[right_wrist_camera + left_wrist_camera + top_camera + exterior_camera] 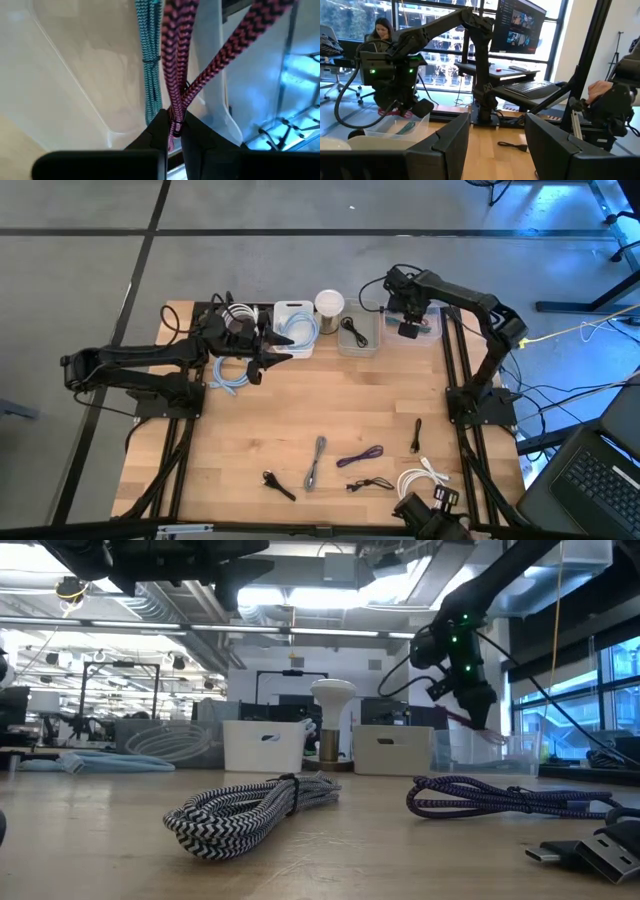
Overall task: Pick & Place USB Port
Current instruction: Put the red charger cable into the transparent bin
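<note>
right wrist: right tool (172, 131) pinching red cable (175, 60) over clear bin (75, 75) | left wrist: left tool (497, 135) spread

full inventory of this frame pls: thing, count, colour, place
Braided pink-and-black cable: 1, held over clear plastic bin, table's back right.
Teal braided cable: 1, inside that bin.
Black cable: 1, in middle clear bin.
White box: 1, back centre, pale blue cable inside.
White round lamp: 1, between the boxes.
Pale blue coiled cable: 1, back left.
Grey zigzag cable, purple cable, white coil, small black cables: front.
Left gripper: open, near white box.
Right gripper: shut on pink cable.
</note>
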Controlling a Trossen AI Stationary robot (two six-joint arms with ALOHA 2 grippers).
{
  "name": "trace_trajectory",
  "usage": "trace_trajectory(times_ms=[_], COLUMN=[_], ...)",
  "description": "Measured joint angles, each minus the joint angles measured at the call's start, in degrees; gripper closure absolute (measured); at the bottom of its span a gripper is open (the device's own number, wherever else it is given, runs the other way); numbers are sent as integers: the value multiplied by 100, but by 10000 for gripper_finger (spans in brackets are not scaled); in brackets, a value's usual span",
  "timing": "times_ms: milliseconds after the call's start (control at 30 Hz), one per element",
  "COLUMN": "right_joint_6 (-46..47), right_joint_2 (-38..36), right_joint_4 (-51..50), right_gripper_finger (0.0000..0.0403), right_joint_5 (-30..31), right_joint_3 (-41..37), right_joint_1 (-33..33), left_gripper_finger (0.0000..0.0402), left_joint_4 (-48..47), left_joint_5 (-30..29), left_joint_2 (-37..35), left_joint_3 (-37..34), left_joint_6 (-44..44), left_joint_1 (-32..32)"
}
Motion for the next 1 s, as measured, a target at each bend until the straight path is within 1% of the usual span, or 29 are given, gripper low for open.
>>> trace_trajectory(times_ms=[233, 533, 700, 767, 933, 1000], right_joint_6=[-4, -16, -47, -67, 15, 132], right_joint_2=[290, 367, 340, 336, 353, 367], right_joint_4=[53, 478, 749, 810, 928, 910], right_gripper_finger=[377, 377, 377, 364, 282, 257], right_joint_5=[-103, -103, -144, -185, -285, -318], right_joint_3=[-165, -947, -1135, -1143, -992, -910], right_joint_1=[-91, -309, -334, -337, -331, -328], left_gripper_finger=[219, 219, 219, 219, 219, 219], left_joint_4=[1, 31, 88, 98, 97, 98], left_joint_5=[18, 24, 24, 24, 24, 24], left_joint_2=[0, 0, 0, 0, 0, 0], left_joint_3=[0, 0, 2, 7, 7, 9], left_joint_6=[-166, -164, -165, -165, -167, -168], left_joint_1=[0, 0, 0, 0, 0, 0])
